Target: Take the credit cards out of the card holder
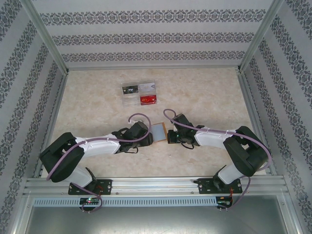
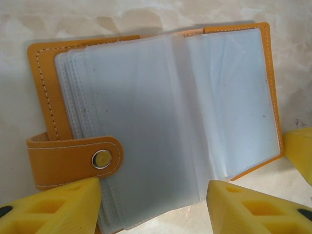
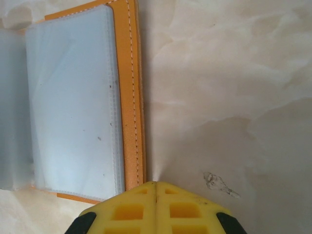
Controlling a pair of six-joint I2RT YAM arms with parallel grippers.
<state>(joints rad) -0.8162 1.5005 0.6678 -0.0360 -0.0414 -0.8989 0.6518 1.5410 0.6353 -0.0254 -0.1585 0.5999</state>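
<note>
The orange-tan card holder (image 1: 159, 131) lies open on the table between both grippers, its clear grey-blue sleeves (image 2: 161, 112) fanned out and looking empty. A snap strap (image 2: 78, 158) folds across its left cover. My left gripper (image 2: 153, 187) is open, its yellow fingers (image 2: 63, 204) standing on either side of the sleeves' lower edge. My right gripper (image 3: 156, 184) is nearly shut, pinching the holder's right orange border (image 3: 130, 97). Several credit cards (image 1: 139, 94) lie flat at the back of the table, apart from the holder.
The marble-patterned tabletop (image 1: 204, 92) is fenced by patterned walls and a metal frame (image 1: 146, 184) along the near edge. A small dark scuff (image 3: 217, 183) marks the surface right of the right gripper. The right gripper's yellow finger (image 2: 300, 151) shows at the left wrist view's right edge.
</note>
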